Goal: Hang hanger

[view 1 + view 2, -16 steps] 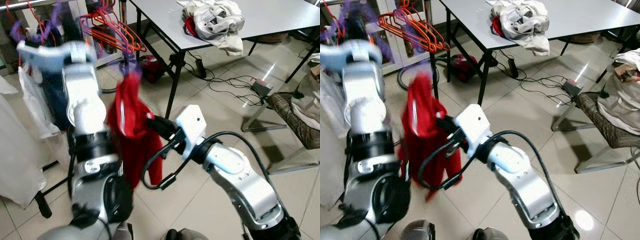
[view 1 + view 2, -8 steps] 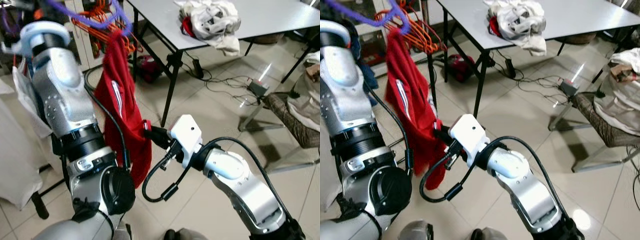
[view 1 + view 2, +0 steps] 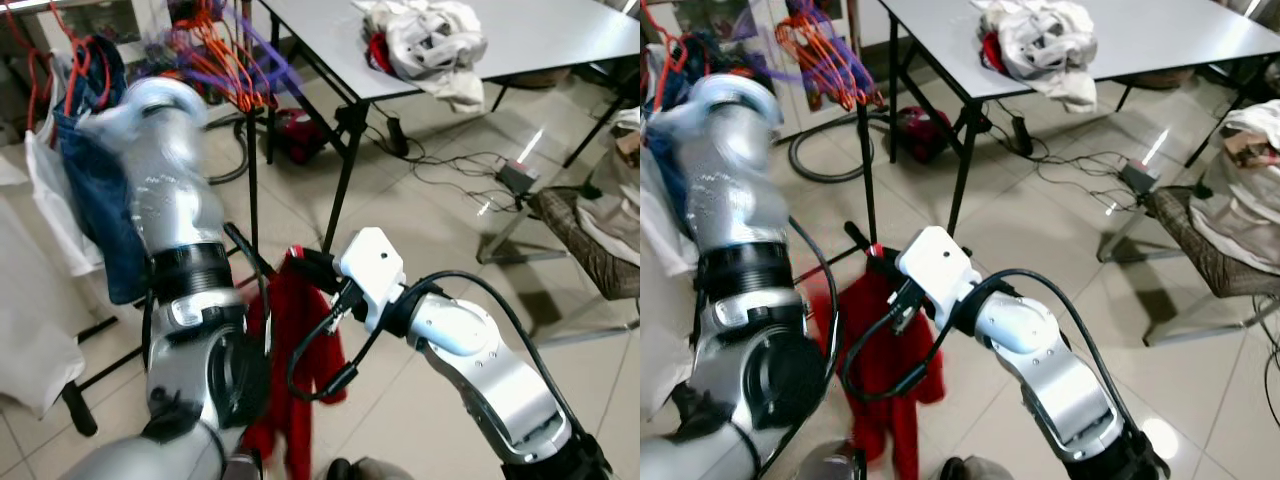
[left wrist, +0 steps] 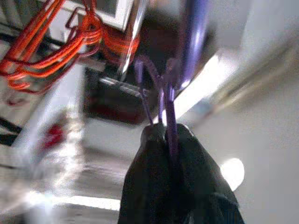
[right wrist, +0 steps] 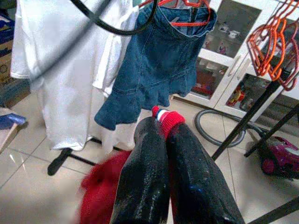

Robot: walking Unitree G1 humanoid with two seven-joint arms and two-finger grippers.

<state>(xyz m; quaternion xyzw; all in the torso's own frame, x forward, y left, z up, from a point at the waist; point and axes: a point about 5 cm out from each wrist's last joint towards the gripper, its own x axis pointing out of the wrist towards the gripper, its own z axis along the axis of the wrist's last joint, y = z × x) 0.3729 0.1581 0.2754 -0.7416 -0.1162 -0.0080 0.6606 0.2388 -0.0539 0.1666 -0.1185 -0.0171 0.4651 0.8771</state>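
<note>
Two grippers are both clamped right now, and you should note what each one has. Nearest to you, at about 6 o'clock in the head views, the right gripper point(image 5: 159, 123) pinches a ribbed cuff or hem of the red garment point(image 3: 295, 375); its fingers are pressed together with only that red edge between them. The rest of the cloth sags from that single pinch toward the tiled floor point(image 3: 440, 250), so it looks as if the garment is no longer on the hanger, though the left arm covers part of it and you cannot see its full length.

Further out, at roughly 11 o'clock, the left gripper point(image 4: 166, 135) is raised toward the rack, fingers closed on the thin wire of the purple hanger point(image 4: 166, 100). In the head views that hanger is a blurred purple streak point(image 3: 240, 65) among the orange hangers point(image 3: 215, 60), so you cannot tell whether its hook is over the rail. The high reach makes sense for hooking it beside the others.

Beyond the left arm, at 10 o'clock, a denim skirt point(image 5: 159, 60) hangs on a red hanger, with white clothing point(image 5: 60, 56) next to it.

Farthest, at 1 o'clock, a grey table point(image 3: 560, 30) carries a heap of pale clothes point(image 3: 425, 40). You should judge the hang unfinished with the garment trailing low.
</note>
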